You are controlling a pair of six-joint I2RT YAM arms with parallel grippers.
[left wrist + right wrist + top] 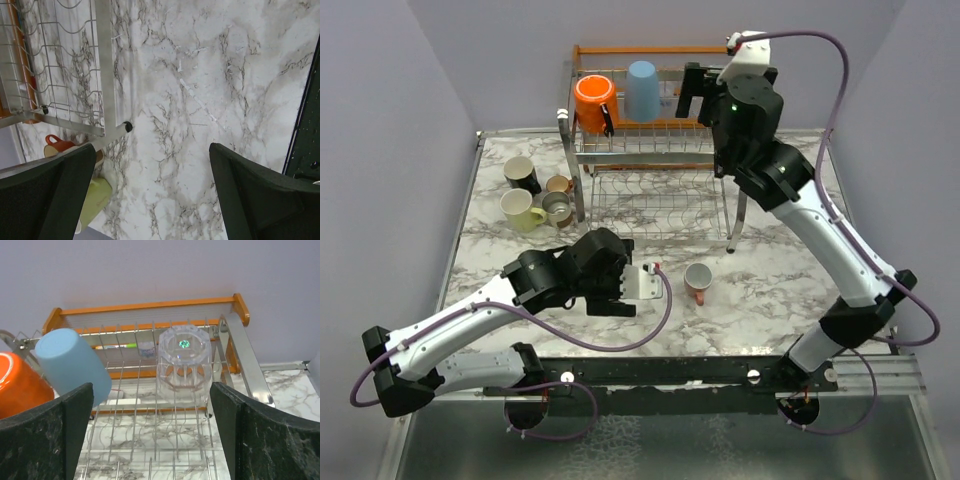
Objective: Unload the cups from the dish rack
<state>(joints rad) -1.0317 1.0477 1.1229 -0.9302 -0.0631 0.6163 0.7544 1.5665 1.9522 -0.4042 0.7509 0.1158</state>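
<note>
Marble table point(780, 270) underlies left end effector point(152, 165); right end effector point(150, 395) faces dish rack point(650, 190); both gape empty.

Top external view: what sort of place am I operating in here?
Probably a lab test cell staged as a kitchen counter: marble-pattern tabletop, plain lilac walls boxing it in, and a dish rack holding cups.

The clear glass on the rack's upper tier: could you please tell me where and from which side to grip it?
Grip the clear glass by its side wall at mid-height, from the front, with the open right gripper. It stands upside down, rim on the dish rack, both flanks free.
</note>
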